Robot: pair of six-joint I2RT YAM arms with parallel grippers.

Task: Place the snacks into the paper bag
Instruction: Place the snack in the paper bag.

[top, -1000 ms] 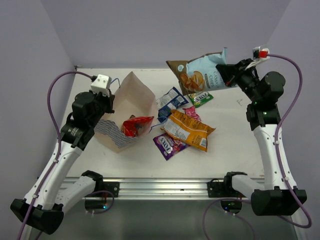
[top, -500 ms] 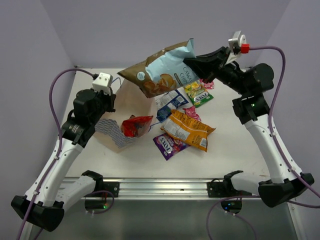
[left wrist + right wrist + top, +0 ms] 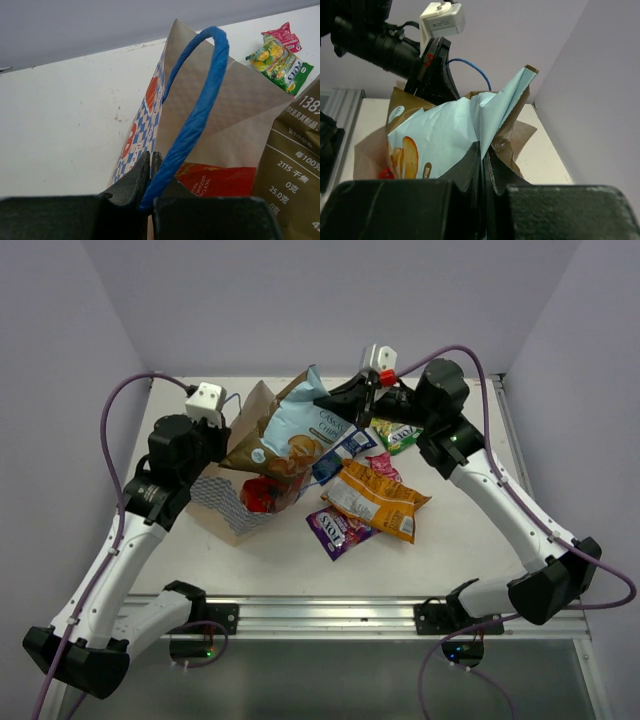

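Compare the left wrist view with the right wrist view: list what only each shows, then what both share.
Only left wrist: the bag's checkered outside, a green pack and a pink pack on the table.
Only right wrist: the right gripper shut on the light-blue bag, its chip picture showing.
Both: the paper bag, the left gripper at its blue handle, the chip bag, something red inside.

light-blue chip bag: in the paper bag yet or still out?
Partly in. The light-blue bag has its lower end inside the paper bag mouth, upper end sticking out, pinched by the right gripper.
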